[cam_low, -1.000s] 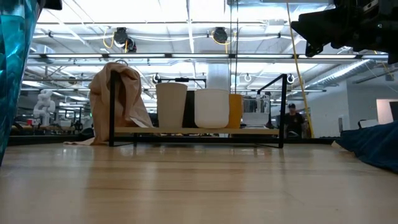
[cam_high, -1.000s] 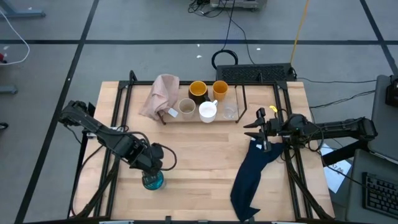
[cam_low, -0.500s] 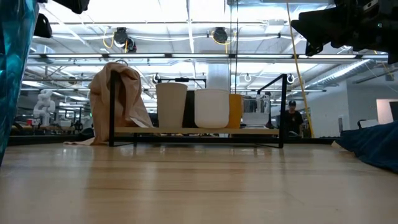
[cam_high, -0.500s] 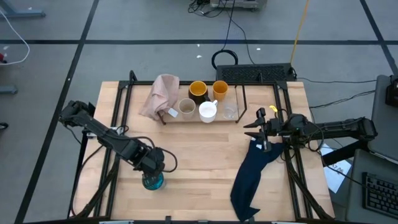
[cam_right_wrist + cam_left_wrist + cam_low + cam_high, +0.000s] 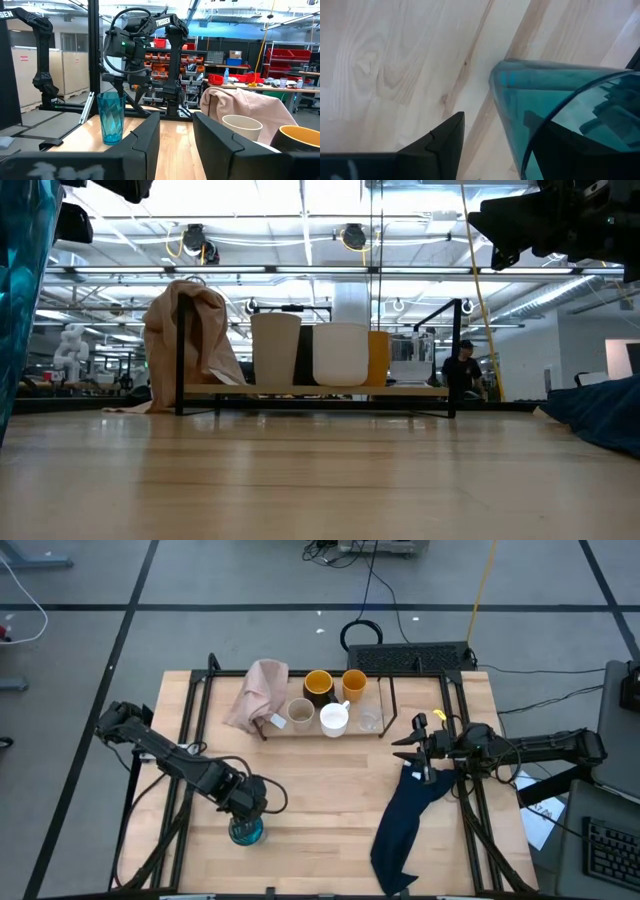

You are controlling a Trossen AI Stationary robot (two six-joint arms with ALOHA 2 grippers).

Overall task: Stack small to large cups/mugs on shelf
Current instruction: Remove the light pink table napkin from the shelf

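Note:
The teal glass (image 5: pixel 245 833) stands upright on its base near the table's front left. My left gripper (image 5: pixel 500 125) hangs over it, pointing down and open: one finger (image 5: pixel 437 145) is outside the wall, and the other shows dark through the teal glass (image 5: pixel 560 100). I see no touch. On the shelf (image 5: pixel 392 710) at the far middle stand a beige cup (image 5: pixel 300 713), a white mug (image 5: pixel 334 720), a black mug with an orange-yellow inside (image 5: pixel 318 686), a small orange cup (image 5: pixel 354 685) and a clear cup (image 5: pixel 369 720). My right gripper (image 5: pixel 176 117) waits open at the right, raised.
A pink cloth (image 5: pixel 260 690) drapes over the shelf's left end. A navy cloth (image 5: pixel 405 815) lies on the table's right half, below my right gripper (image 5: pixel 415 752). Bare wood lies between the glass and the shelf. A person (image 5: pixel 462 368) is in the room beyond the table.
My left gripper has come down over the teal glass, still open; in the low view its fingers have dropped into sight beside the glass's top. The glass has stayed where it was.

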